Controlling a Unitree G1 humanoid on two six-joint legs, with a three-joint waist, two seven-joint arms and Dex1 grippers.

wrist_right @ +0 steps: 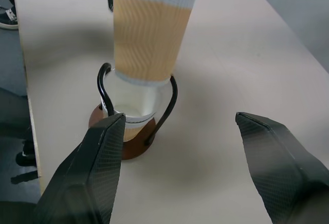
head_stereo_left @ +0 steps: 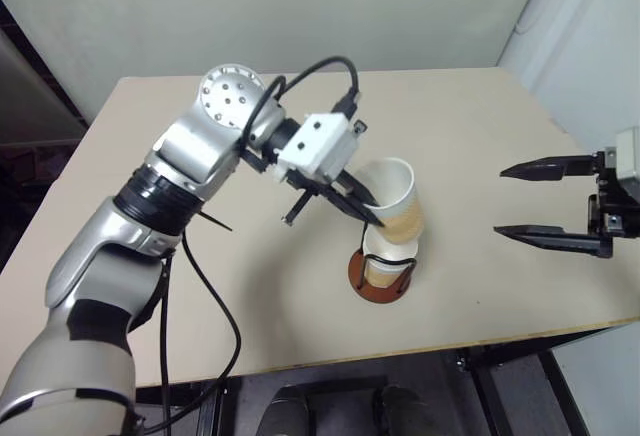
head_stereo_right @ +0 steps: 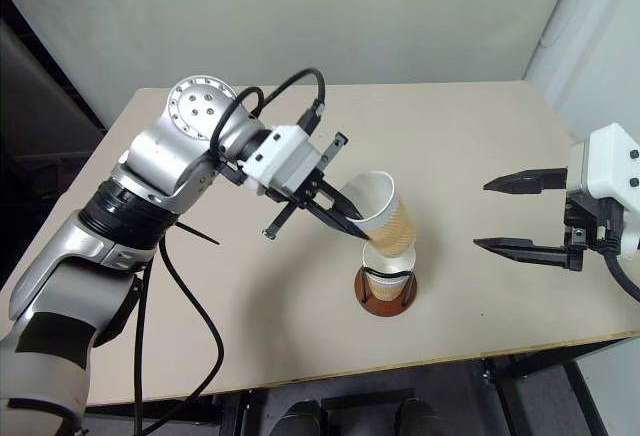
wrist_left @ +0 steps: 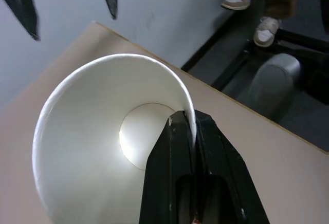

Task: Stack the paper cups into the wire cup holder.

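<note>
Pinching the rim of a tilted tan-walled paper cup (head_stereo_right: 385, 221) just above the black-wire, brown-based holder (head_stereo_right: 387, 291), the left gripper (head_stereo_right: 352, 218) should level it before lowering; right gripper (head_stereo_right: 520, 214) waits wide, empty.

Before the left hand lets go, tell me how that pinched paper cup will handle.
The paper cup is probably light and thin-walled: the left hand carries it by the rim alone, so a hard squeeze could crease it. It tilts over the wire cup holder, so released now it may topple rather than nest.

Pale beige table (head_stereo_left: 480, 136); wire cup holder (head_stereo_left: 381, 278) stands on it near front edge.
</note>
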